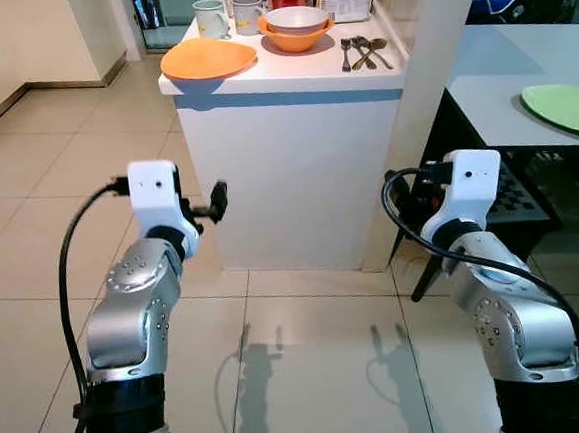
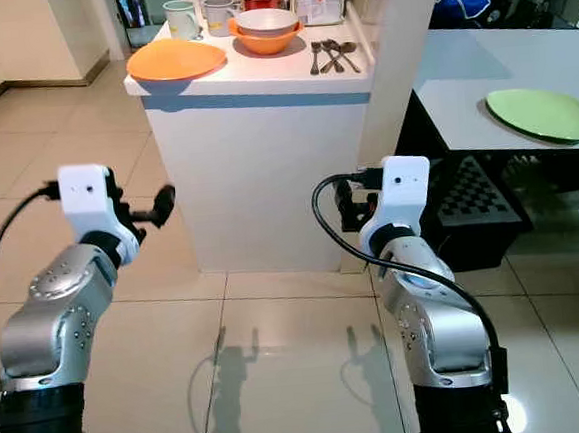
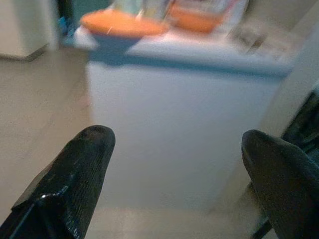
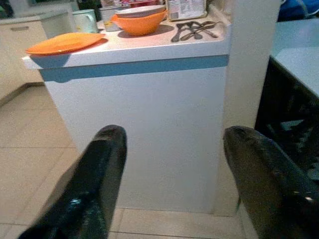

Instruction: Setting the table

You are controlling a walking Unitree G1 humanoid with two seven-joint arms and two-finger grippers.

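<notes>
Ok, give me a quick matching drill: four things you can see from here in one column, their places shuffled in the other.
Things:
1. orange plate
2. green plate
3. spoons
4. white bowl

Places:
A. nested in the orange bowl
B. on the grey table to the right
C. left end of the white counter
D. right side of the white counter, loose

Pairs: 1-C, 2-B, 3-D, 4-A

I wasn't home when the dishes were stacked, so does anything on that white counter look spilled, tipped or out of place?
Nothing stands out. The orange plate lies flat near the counter corner, a white bowl nests in an orange bowl, and the spoons lie loosely together. No spill shows.
</notes>
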